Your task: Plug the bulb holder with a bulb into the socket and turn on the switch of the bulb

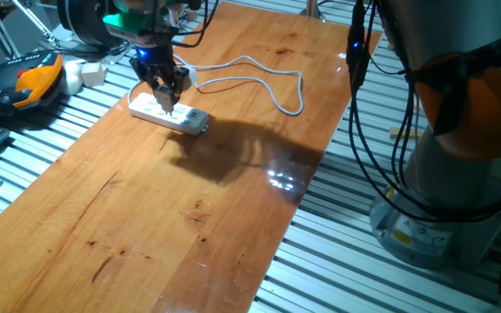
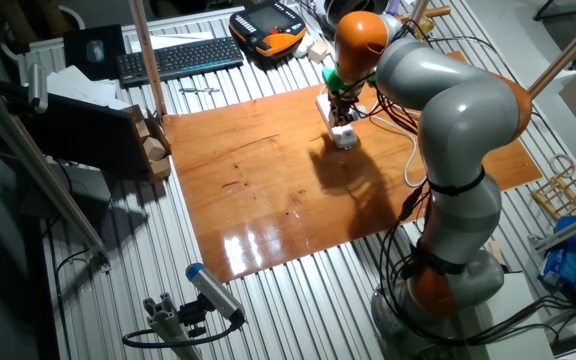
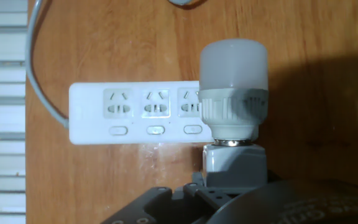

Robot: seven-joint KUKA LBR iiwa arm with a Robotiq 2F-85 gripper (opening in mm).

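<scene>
The socket, a long white power strip (image 3: 135,112), lies on the wooden table with its white cable (image 1: 259,83) looping to the right. In the hand view the bulb (image 3: 233,62) and its white bulb holder (image 3: 235,158) stand over the strip's right end and hide the outlet there. My gripper (image 3: 232,186) is shut on the bulb holder from behind. The red switch is hidden. In the fixed views my gripper (image 1: 165,87) (image 2: 343,108) hangs right above the strip (image 1: 159,111) (image 2: 340,128). The plug is not in the outlet.
An orange teach pendant (image 1: 37,83) and a small white adapter block (image 1: 92,74) lie on the slatted metal just left of the strip. A keyboard (image 2: 178,58) lies beyond the table. The arm's base (image 1: 459,156) stands at the right.
</scene>
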